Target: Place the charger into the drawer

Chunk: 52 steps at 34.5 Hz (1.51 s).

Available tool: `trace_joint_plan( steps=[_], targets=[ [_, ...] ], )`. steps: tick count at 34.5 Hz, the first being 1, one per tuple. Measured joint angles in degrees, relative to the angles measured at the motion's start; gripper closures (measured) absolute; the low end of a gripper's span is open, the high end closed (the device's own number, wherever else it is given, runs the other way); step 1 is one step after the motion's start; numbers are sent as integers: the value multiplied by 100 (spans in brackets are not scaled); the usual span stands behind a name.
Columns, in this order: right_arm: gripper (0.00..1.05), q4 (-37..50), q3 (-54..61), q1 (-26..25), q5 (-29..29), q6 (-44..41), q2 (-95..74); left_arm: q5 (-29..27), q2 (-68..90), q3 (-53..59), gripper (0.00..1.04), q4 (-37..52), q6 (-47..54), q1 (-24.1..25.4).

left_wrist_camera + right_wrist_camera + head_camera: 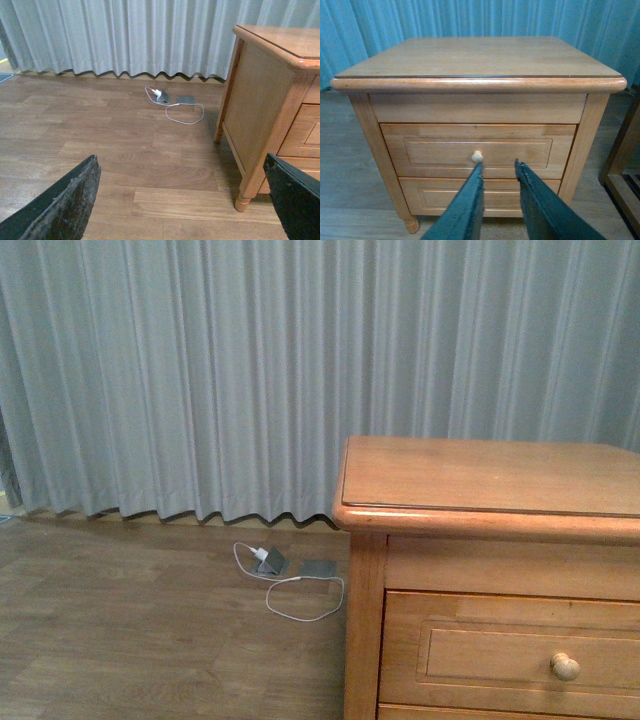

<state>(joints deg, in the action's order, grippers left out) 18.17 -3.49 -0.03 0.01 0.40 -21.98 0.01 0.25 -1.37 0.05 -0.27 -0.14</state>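
Observation:
The charger is in view in the front and left wrist frames. The drawer point(430, 152) is the upper one of a honey-brown nightstand point(480, 55) and it is shut, with its round pale knob point(477, 157) in the middle of the front. My right gripper point(499, 164) is open in front of it, one fingertip just below the knob, with nothing between the fingers. The drawer point(500, 655) and its knob point(565, 667) also show at the lower right of the front view. My left gripper point(180, 165) is wide open above the wooden floor, left of the nightstand point(260, 100).
The white-cabled charger point(265, 558) with grey flat pieces point(318, 568) lies on the floor by the curtain point(200, 370); the charger point(160, 94) also shows in the left wrist view. A second drawer point(445, 197) sits below. A wooden frame point(620, 165) stands beside the nightstand.

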Motion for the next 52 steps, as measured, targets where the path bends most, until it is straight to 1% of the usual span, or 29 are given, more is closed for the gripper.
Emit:
trace_joint_plan(
  steps=[3, 4, 5, 9, 12, 24, 27, 29, 41, 43, 44, 48, 51, 52],
  targets=[
    [95, -92, 44, 0, -2, -4, 151, -2, 0, 0, 6, 0, 2, 0],
    [101, -129, 57, 0, -4, -7, 212, -2, 0, 0, 6, 0, 0, 0],
    [104, -153, 66, 0, -2, -13, 249, -2, 0, 0, 6, 0, 2, 0],
    [103, -306, 127, 0, -2, -24, 459, -2, 0, 0, 6, 0, 0, 0],
    [103, -245, 321, 0, -4, -24, 619, -2, 0, 0, 6, 0, 2, 0],
    [103, -815, 319, 0, -4, -26, 1209, -2, 0, 0, 6, -2, 2, 0],
    [103, -1609, 315, 0, -4, -31, 1801, -2, 0, 0, 6, -2, 0, 0],
    [103, -1775, 315, 0, -4, -31, 2059, -2, 0, 0, 6, -2, 2, 0],
    [103, -1810, 315, 0, -4, -31, 2173, -2, 0, 0, 6, -2, 2, 0],
    [94, -1810, 315, 0, -4, -37, 2173, -2, 0, 0, 6, -2, 2, 0],
    [87, -1810, 315, 0, -4, -37, 2173, -2, 0, 0, 6, -2, 2, 0],
    [70, -1810, 315, 0, -4, -37, 2173, -2, 0, 0, 6, -2, 2, 0],
    [49, -1810, 315, 0, -4, -37, 2173, -2, 0, 0, 6, -2, 2, 0],
    [46, -1810, 315, 0, -4, -37, 2173, -2, 0, 0, 6, -2, 2, 0]
  ],
)
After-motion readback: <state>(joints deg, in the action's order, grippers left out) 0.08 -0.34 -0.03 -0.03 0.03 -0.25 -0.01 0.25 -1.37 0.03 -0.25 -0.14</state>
